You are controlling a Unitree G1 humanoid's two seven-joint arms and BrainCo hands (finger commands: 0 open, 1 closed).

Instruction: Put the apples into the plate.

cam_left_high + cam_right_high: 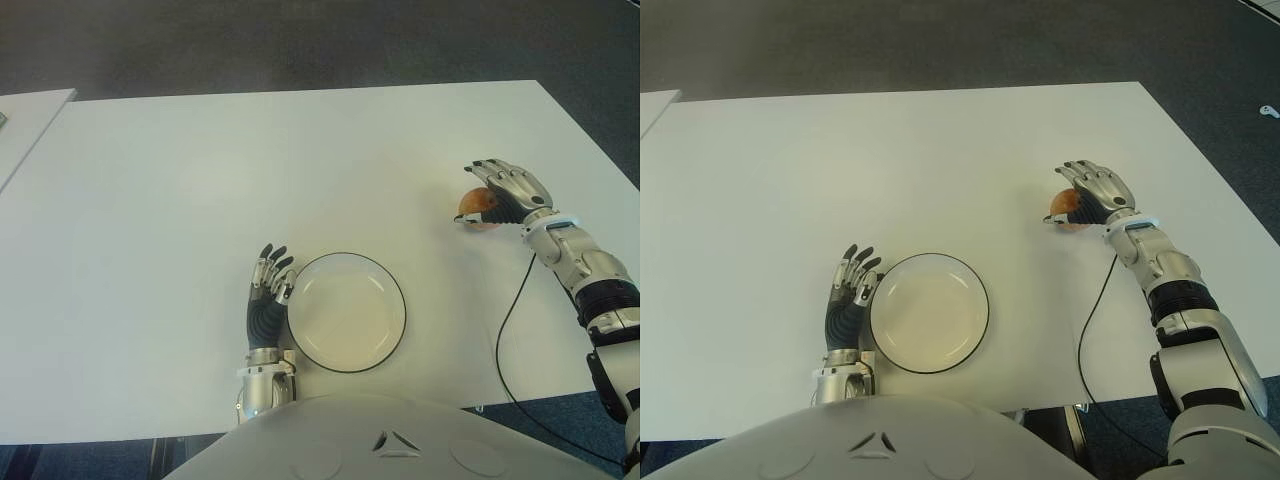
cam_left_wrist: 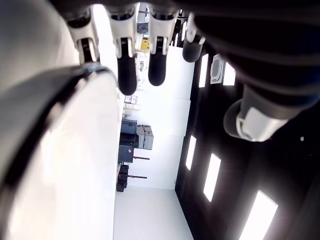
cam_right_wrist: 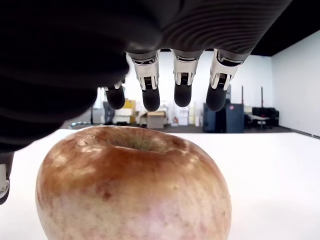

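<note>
My right hand (image 1: 505, 190) was out to the right of the plate (image 1: 346, 311) and farther from me, arched over the apple (image 1: 477, 207). Its fingers (image 3: 182, 85) hung spread above the top of the fruit, not closed around it, so I had hold of nothing. The apple sat upright on the white table (image 1: 200, 200), stem hollow facing up, well apart from the plate. My left hand (image 1: 269, 293) lay just beside the plate's left edge, palm turned sideways toward the plate, fingers (image 2: 126, 60) slightly curled, their tips near the dark rim. The plate held nothing. A thin black cable (image 1: 505, 330) ran across the table to the right of the plate, below my right wrist.
</note>
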